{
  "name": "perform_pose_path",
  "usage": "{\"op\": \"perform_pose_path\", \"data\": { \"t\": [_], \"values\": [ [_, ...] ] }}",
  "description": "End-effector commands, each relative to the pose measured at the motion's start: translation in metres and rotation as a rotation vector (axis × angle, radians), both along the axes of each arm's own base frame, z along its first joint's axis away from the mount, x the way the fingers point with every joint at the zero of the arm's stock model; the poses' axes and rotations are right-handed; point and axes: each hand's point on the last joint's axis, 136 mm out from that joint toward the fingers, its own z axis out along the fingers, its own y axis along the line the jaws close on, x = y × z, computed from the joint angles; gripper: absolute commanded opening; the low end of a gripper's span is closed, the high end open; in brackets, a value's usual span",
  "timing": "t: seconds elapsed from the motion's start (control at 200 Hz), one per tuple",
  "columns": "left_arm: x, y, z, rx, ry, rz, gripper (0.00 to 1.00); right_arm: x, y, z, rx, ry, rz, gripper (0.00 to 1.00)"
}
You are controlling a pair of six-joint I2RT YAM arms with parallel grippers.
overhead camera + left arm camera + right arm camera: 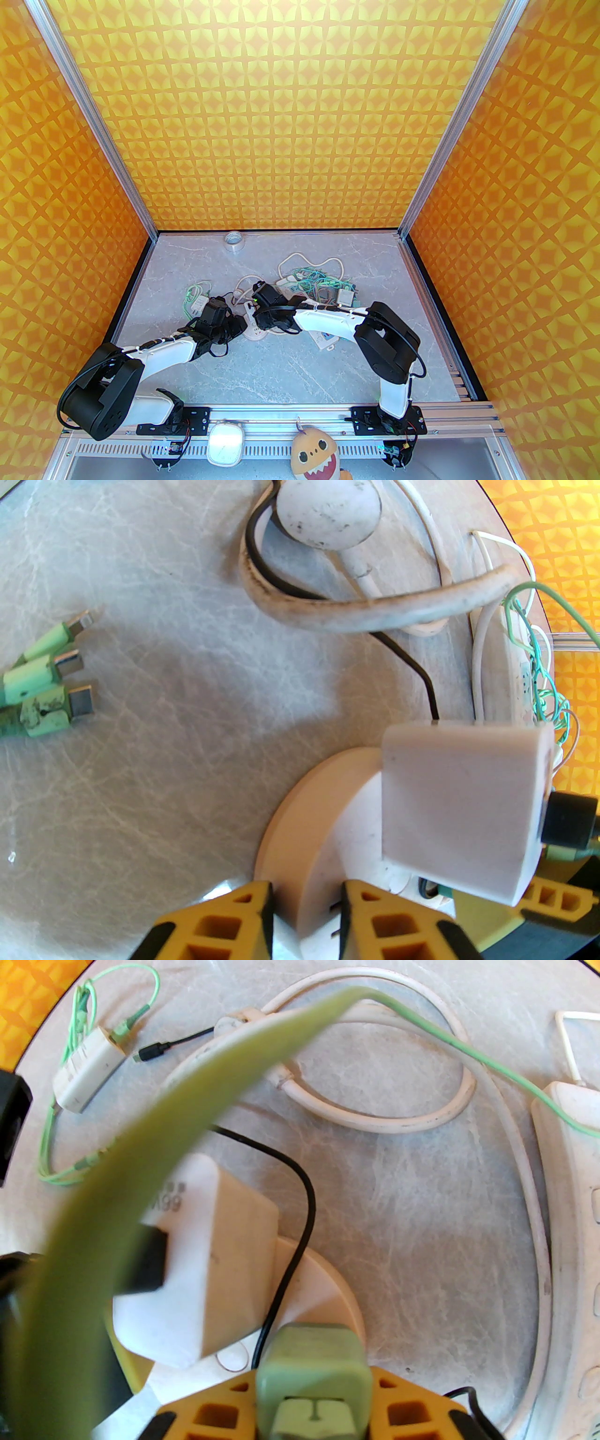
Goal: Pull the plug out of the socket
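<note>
The left pincer (pixel 307 892) is closed hard on the rim of the round socket (pixel 300 808), which lies on the table (pixel 140 761) between the two arms. The right pincer (pixel 311 1398) is clamped around the green plug (pixel 309 1358), which appears seated in that socket beside a white charger (pixel 459 803). The socket is to be pressed flat while the plug is drawn straight out along its pins, without rocking, and the charger is to be left undisturbed.
</note>
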Motion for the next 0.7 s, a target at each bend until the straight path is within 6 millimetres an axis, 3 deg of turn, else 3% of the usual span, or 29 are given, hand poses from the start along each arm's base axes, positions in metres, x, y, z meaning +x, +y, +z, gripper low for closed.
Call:
{"op": "perform_pose_path", "data": {
  "t": [0.0, 0.21, 0.41, 0.54, 0.695],
  "values": [
    [-0.043, 0.030, -0.052, 0.170, 0.207, 0.012, 0.27, -0.018, 0.036, 0.048, 0.184, 0.001, 0.100, 0.29],
    [-0.043, 0.031, -0.052, 0.176, 0.209, 0.008, 0.27, -0.002, 0.006, 0.041, 0.004, -0.085, 0.033, 0.29],
    [-0.042, 0.030, -0.052, 0.181, 0.211, 0.007, 0.27, -0.003, 0.002, 0.040, -0.172, -0.192, 0.051, 0.29],
    [-0.042, 0.030, -0.053, 0.183, 0.215, 0.007, 0.26, -0.003, 0.001, 0.039, -0.181, -0.201, 0.038, 0.28],
    [-0.043, 0.031, -0.050, 0.183, 0.213, 0.006, 0.27, -0.010, 0.010, 0.039, -0.068, -0.135, 0.063, 0.29]
  ]
}}
